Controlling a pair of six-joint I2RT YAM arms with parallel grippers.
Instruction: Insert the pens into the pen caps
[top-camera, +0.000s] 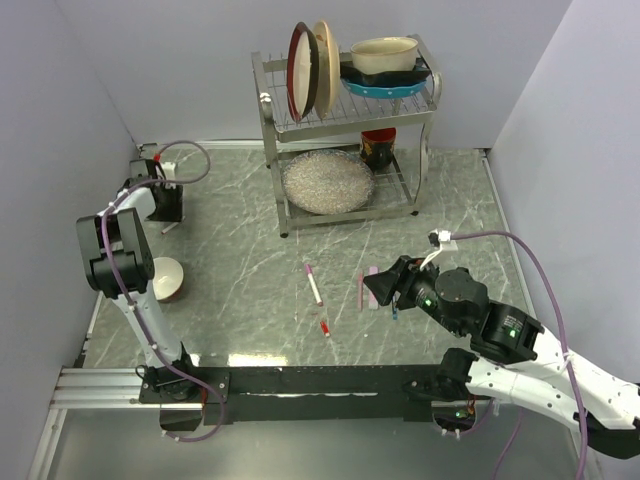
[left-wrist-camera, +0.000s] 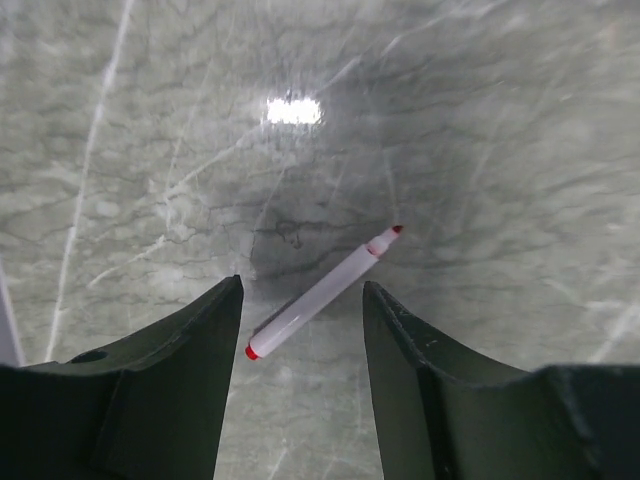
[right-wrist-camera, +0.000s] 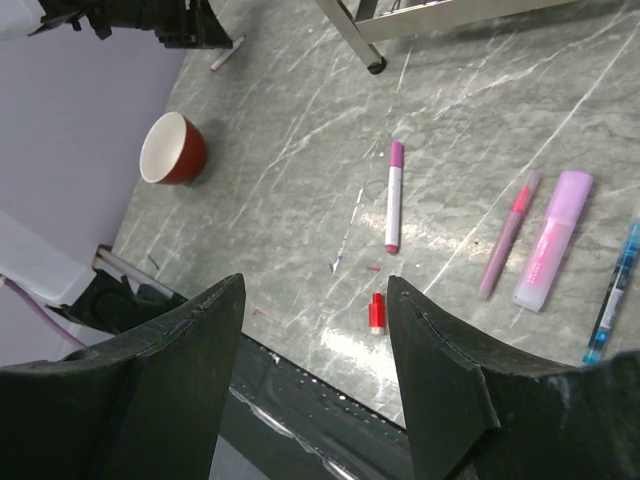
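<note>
My left gripper (left-wrist-camera: 302, 300) is open, hovering over a white pen with a red tip (left-wrist-camera: 320, 293) that lies slantwise on the table between the fingertips; this is at the far left (top-camera: 168, 215). My right gripper (right-wrist-camera: 315, 300) is open and empty above the table's front middle (top-camera: 378, 287). A small red pen cap (right-wrist-camera: 376, 313) lies just inside the right finger. Beyond it lie a white pen with a magenta cap (right-wrist-camera: 393, 208), a slim reddish-pink pen (right-wrist-camera: 508, 236), a wide pale pink pen (right-wrist-camera: 553, 240) and a blue pen (right-wrist-camera: 612, 295).
A metal dish rack (top-camera: 270, 170) with plates and bowls stands at the back centre. A red cup (top-camera: 163, 279) sits at the left next to the left arm. Grey walls close in left, right and back.
</note>
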